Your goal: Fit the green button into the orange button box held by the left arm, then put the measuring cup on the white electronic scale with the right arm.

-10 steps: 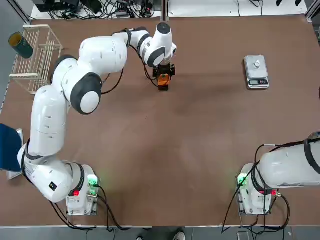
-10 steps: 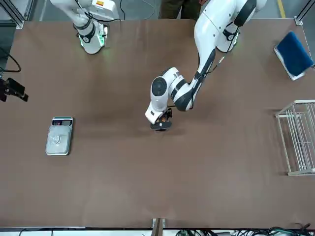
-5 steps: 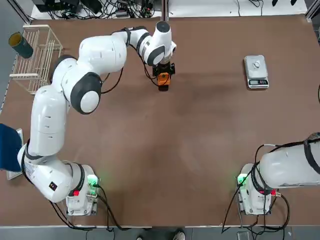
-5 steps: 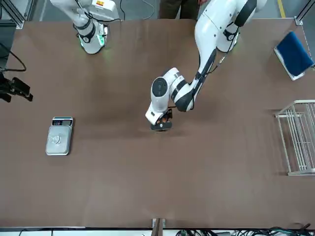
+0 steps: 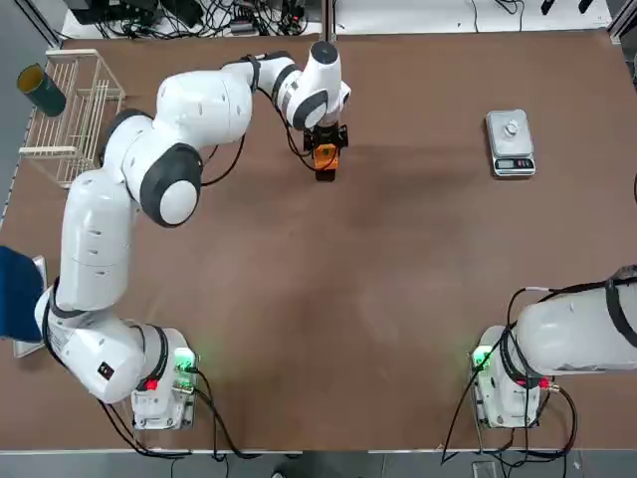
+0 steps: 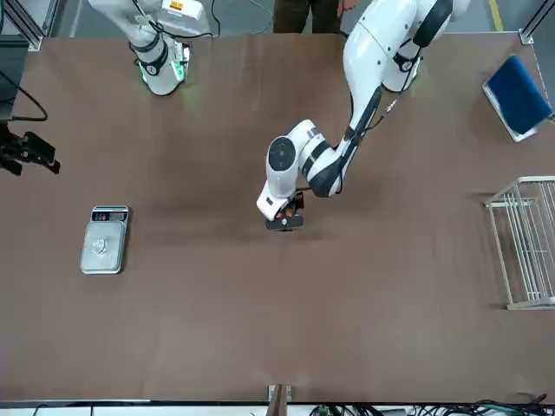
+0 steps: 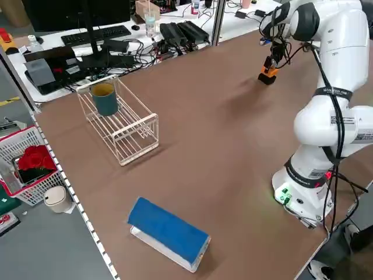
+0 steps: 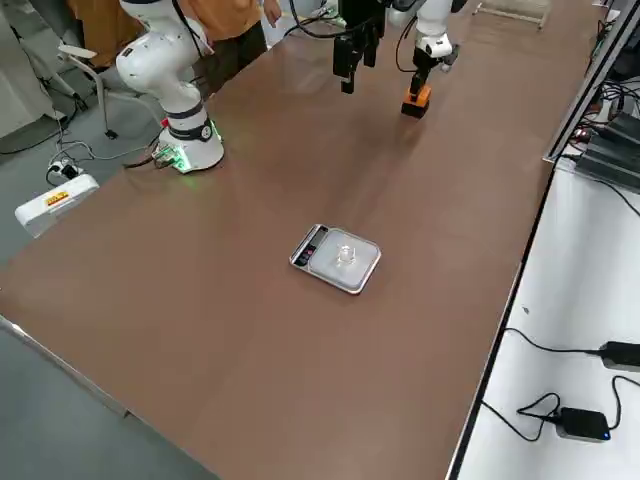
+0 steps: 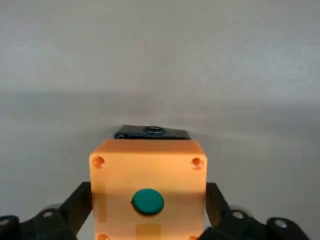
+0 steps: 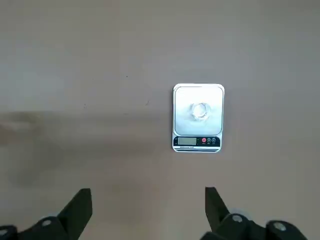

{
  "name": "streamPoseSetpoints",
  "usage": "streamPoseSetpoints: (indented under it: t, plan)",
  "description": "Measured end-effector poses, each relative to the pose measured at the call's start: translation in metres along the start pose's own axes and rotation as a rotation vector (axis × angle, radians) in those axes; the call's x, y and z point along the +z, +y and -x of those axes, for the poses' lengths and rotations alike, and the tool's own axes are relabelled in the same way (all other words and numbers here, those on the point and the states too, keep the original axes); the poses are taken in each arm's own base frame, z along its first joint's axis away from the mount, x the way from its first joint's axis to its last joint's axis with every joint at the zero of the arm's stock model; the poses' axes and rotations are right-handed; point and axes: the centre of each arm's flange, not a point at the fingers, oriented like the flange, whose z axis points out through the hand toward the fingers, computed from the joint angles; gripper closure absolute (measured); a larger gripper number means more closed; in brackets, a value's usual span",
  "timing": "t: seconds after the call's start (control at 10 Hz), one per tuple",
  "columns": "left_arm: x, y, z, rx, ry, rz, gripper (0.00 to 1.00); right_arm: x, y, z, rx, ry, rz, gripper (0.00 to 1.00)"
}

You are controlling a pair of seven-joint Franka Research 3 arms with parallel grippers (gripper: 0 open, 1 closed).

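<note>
The orange button box [image 9: 147,160] carries the green button [image 9: 148,201] seated in its face. My left gripper [image 5: 325,147] is shut on the box at the table's far middle, low over the brown surface; the box [image 5: 324,161] also shows in the top view. The white electronic scale [image 5: 511,144] lies at the far right with a small clear measuring cup [image 10: 200,111] standing on its platform. My right gripper [image 10: 147,210] hangs high above the table near the scale, open and empty, and shows at the front view's left edge [image 6: 30,152].
A white wire rack [image 5: 75,110] holding a dark green cup [image 5: 42,90] stands at the far left. A blue and white object [image 5: 15,299] lies at the left edge. A person [image 6: 303,10] stands behind the robot's bases.
The right gripper has drifted slightly near the scale. The left gripper and the box have barely moved.
</note>
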Motion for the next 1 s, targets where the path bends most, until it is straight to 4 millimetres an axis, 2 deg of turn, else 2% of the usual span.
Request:
streamPoseSetpoints:
  t: [1.0]
  plan:
    - [-0.011, -0.001, -0.004, -0.005, 0.010, 0.007, 0.02, -0.017, 0.008, 0.012, 0.015, 0.016, 0.000, 0.00]
